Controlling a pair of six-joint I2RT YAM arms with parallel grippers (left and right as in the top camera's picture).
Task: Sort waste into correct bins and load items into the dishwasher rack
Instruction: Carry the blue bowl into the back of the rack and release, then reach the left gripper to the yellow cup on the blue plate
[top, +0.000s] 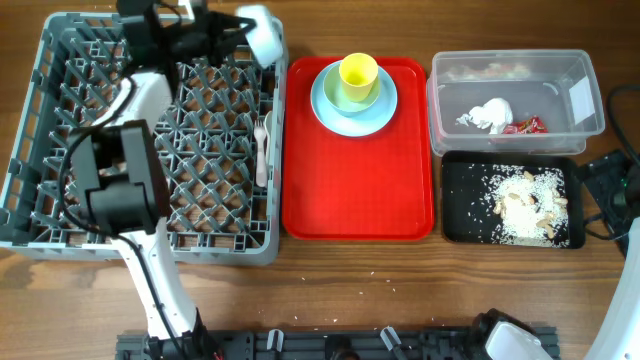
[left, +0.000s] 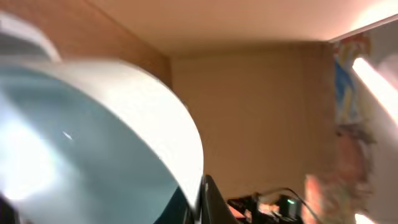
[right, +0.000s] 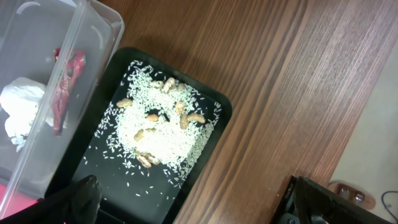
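Note:
My left gripper (top: 237, 28) is shut on the rim of a pale blue bowl (top: 264, 36) and holds it tilted over the far right corner of the grey dishwasher rack (top: 60, 60). In the left wrist view the bowl (left: 93, 137) fills the left side, with its rim between the jaws (left: 202, 202). A white fork and spoon (top: 261, 150) lie in the rack. A yellow cup (top: 358, 73) sits in a green bowl (top: 375, 100) on a blue plate (top: 335, 118). My right gripper (right: 196, 205) is open and empty beside the black tray (right: 93, 171) of rice scraps (right: 158, 127).
The plate stack stands on a flat red serving tray (top: 350, 190). The clear tub (top: 575, 125) holds a white napkin (top: 490, 115) and a red wrapper (top: 525, 126); both also show in the right wrist view. The black tray (top: 460, 200) lies in front of it. Cables lie at the right edge.

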